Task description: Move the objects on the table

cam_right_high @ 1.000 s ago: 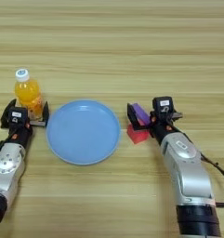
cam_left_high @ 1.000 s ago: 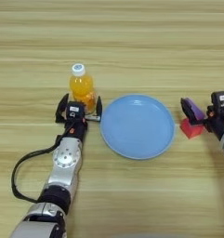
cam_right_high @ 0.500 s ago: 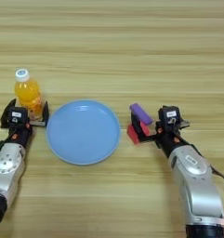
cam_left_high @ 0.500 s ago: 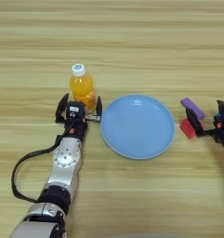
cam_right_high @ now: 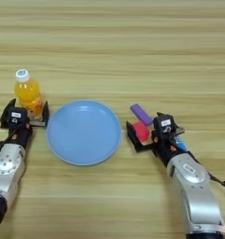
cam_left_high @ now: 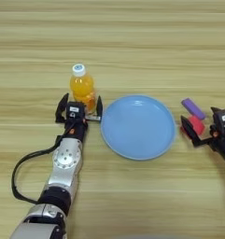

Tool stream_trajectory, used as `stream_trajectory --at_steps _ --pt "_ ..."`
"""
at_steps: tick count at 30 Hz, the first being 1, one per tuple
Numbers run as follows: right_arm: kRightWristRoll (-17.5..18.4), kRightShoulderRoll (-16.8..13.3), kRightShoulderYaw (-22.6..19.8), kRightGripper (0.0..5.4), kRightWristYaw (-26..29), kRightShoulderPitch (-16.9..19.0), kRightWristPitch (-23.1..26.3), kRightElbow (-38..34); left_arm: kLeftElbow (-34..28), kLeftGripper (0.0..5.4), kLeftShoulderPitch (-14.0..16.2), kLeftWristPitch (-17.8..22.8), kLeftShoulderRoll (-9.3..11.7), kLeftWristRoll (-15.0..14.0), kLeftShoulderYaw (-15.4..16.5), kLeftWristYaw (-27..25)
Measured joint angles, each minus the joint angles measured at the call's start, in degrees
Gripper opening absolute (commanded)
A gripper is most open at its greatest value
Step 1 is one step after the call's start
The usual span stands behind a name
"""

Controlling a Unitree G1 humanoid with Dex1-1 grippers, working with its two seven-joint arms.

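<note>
1. Small red cube [cam_right_high: 142, 131]: sits on the counter just right of the plate, between the spread black fingers of the right gripper [cam_right_high: 153, 135], which is open around it and not yet pressing. Probably light and rigid; its flat opposite faces suit a two-finger pinch across the middle.
2. Small flat purple rectangular block [cam_right_high: 141, 114]: lies on the far side of the cube, apparently touching it. Thin and light by the look, so best taken across its narrow width.
3. Small orange-juice bottle with white cap [cam_left_high: 83, 90]: stands upright left of the plate. Smooth, rounded, likely top-heavy; grip low on the body.
4. Left gripper [cam_left_high: 80, 108]: open, fingers flanking the bottle's base from the near side.
5. Round blue plate [cam_left_high: 138, 126]: centre.
6. Light wooden counter [cam_left_high: 132, 42]: carries everything.
</note>
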Motion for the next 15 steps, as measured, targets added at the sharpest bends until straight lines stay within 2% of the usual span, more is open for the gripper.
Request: stream_trajectory --at_steps 15 --pt "-0.8 -0.3 0.9 5.37 0.1 -0.1 0.0 2.3 0.0 5.40 0.0 0.0 0.0 0.0 0.0 0.0"
